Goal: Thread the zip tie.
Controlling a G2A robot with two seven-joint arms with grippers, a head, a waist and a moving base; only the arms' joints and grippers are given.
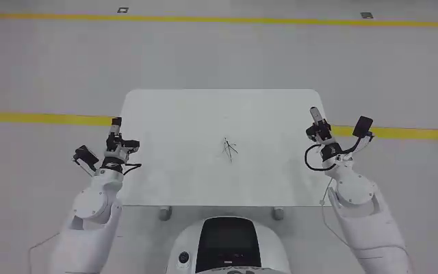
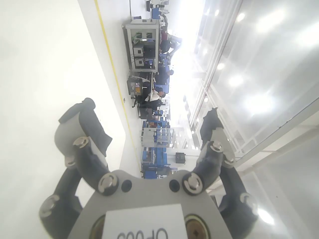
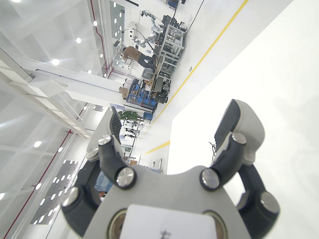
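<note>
The white worktop [image 1: 178,123] carries one item and is flanked by both arms.

The left gripper [image 1: 116,125] stands over the worktop's left edge. Its fingers [image 2: 86,125] are spread apart and grasp nothing. The right gripper [image 1: 315,115] stands over the right edge. Its fingers [image 3: 229,118] are likewise released and empty.

The zip tie [image 1: 229,148] lies flat near the middle of the worktop, between the two grippers and well apart from both. It reads as a small cluster of thin dark strands, and whether it is one tie or several cannot be told. Its long axis runs roughly near to far, splaying slightly.

In my judgement threading has not begun. The tie lies inboard of either gripper, somewhat nearer the right one, so a grasp means reaching toward the centre with the fingers set across that near-far axis.
</note>
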